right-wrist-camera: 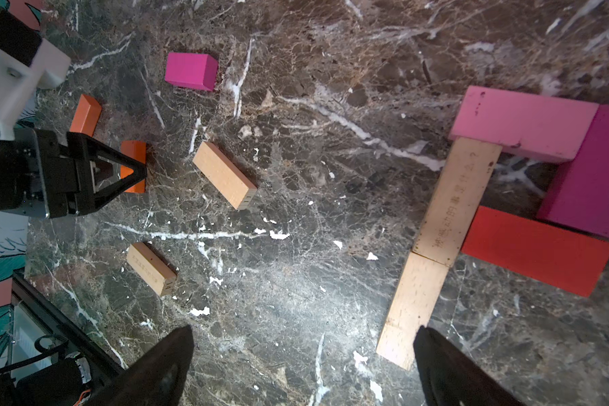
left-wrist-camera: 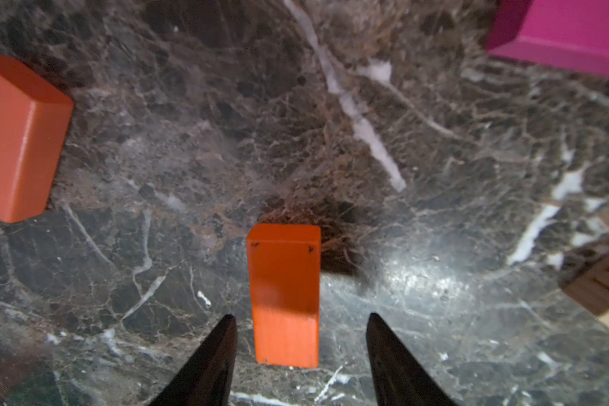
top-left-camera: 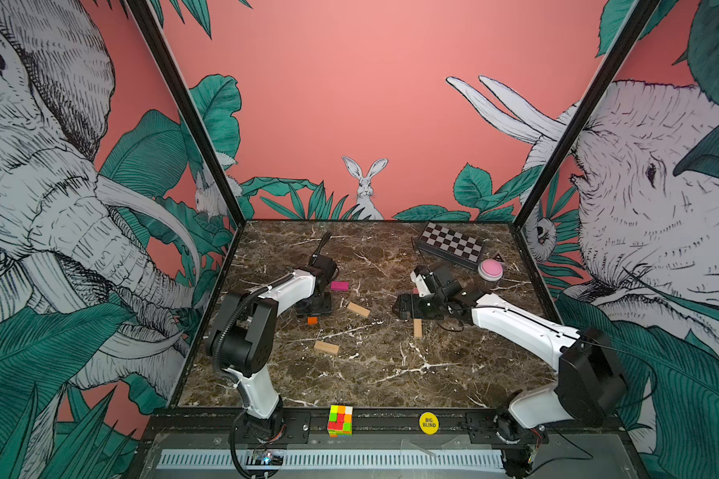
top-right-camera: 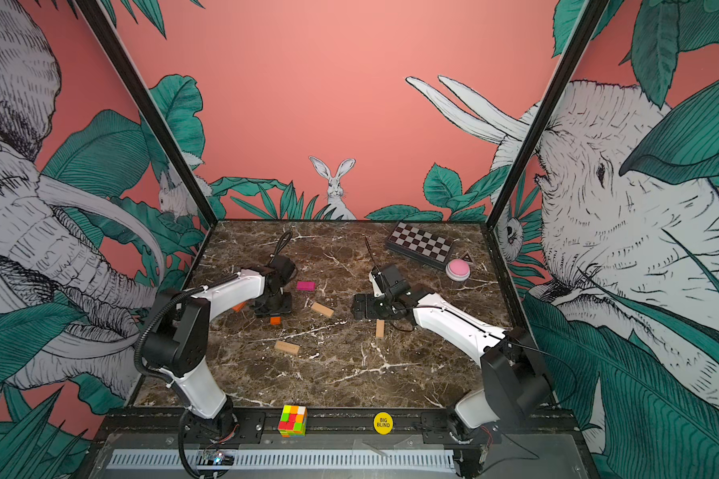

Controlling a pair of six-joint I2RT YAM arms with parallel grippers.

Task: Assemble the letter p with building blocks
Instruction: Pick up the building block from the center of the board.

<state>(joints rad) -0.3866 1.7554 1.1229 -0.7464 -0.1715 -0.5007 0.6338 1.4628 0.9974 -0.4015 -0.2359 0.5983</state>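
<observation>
In the left wrist view my left gripper (left-wrist-camera: 301, 315) is open, its fingers standing either side of a small orange block (left-wrist-camera: 283, 298) with a gap on each side. A second orange block (left-wrist-camera: 18, 140) and a magenta block (left-wrist-camera: 563, 35) lie nearby. My right gripper (right-wrist-camera: 305, 329) is open and empty over bare marble. Beside it two tan blocks (right-wrist-camera: 454, 200) lie end to end, joined by a pink block (right-wrist-camera: 521, 123), a magenta block (right-wrist-camera: 591, 175) and a red block (right-wrist-camera: 538, 249). Loose tan blocks (top-left-camera: 358, 309) (top-left-camera: 326, 347) lie mid-table.
A black-and-white checkered box (top-left-camera: 449, 244) and a pink round button (top-left-camera: 490, 269) sit at the back right. A multicoloured puzzle cube (top-left-camera: 340, 421) and a yellow disc (top-left-camera: 429, 423) rest on the front rail. Printed walls close in three sides of the marble table (top-left-camera: 391, 381).
</observation>
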